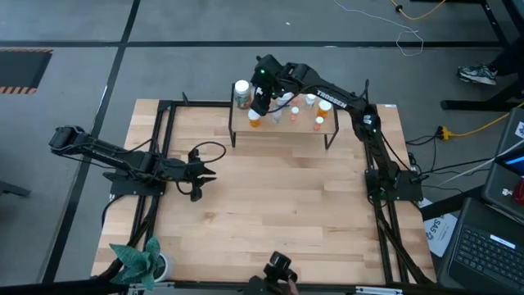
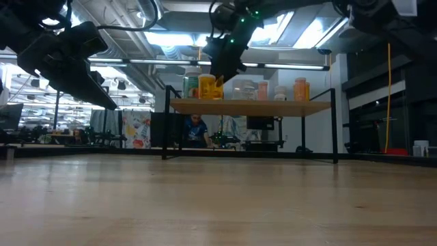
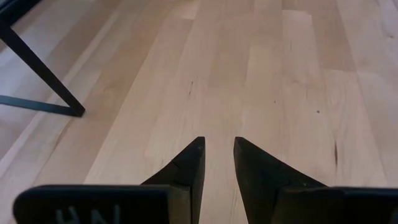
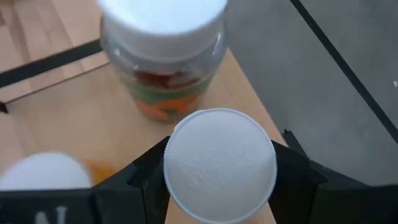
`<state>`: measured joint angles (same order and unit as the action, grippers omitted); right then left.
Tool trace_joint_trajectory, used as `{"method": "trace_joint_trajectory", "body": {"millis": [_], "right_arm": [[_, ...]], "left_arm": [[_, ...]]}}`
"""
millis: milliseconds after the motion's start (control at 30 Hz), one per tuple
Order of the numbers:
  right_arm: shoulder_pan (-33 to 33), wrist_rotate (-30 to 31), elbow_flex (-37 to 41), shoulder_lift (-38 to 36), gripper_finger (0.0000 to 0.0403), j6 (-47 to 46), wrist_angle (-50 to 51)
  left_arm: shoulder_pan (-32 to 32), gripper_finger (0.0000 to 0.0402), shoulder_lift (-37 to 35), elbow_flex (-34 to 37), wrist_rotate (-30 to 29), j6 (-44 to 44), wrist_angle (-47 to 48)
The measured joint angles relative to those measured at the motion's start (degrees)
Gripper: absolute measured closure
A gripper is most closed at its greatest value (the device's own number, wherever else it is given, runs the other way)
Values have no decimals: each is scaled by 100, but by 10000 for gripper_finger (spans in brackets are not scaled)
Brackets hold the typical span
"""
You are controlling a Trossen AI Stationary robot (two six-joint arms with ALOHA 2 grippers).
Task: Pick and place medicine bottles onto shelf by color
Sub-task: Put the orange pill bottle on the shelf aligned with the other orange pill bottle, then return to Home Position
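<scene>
I work in a robotics lab or open workshop hall: my pale plank wooden tabletop (image 1: pixel 278 205) stands on a grey concrete floor (image 1: pixel 196 33) with loose cables. An open black laptop (image 1: pixel 487 254) sits beside it. Level across, exposed ceiling ducts and bright strip lights (image 2: pixel 171 31) run overhead.

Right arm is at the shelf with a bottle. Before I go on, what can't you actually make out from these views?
- Held bottle: right wrist view shows only its white cap; body colour hidden.
- Whether it rests on the shelf: right gripper covers it in low view.
- Small bottles in high view: too small to read any label.
- Left gripper: idle over table.
</scene>
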<state>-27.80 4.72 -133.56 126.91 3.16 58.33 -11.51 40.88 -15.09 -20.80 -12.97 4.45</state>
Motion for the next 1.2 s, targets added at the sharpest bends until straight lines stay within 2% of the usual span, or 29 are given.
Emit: {"method": "trace_joint_trajectory", "body": {"millis": [167,367,700,1033,1200], "right_arm": [[-133,-27,0,7,195,-97,-36],[-172,-333,0,7,189,-204,-29],[-161,-331,0,7,172,179,-31],[-161,-340,0,7,171,-137,-2],[-161,-335,0,7,147,-137,-6]], "left_arm": [[-2,321,-2,0,2,-9,4],[0,321,-2,0,2,-11,7],[0,321,-1,0,4,-11,7],[0,321,-2,0,7,-9,7],[-2,321,-2,0,5,1,8]]}}
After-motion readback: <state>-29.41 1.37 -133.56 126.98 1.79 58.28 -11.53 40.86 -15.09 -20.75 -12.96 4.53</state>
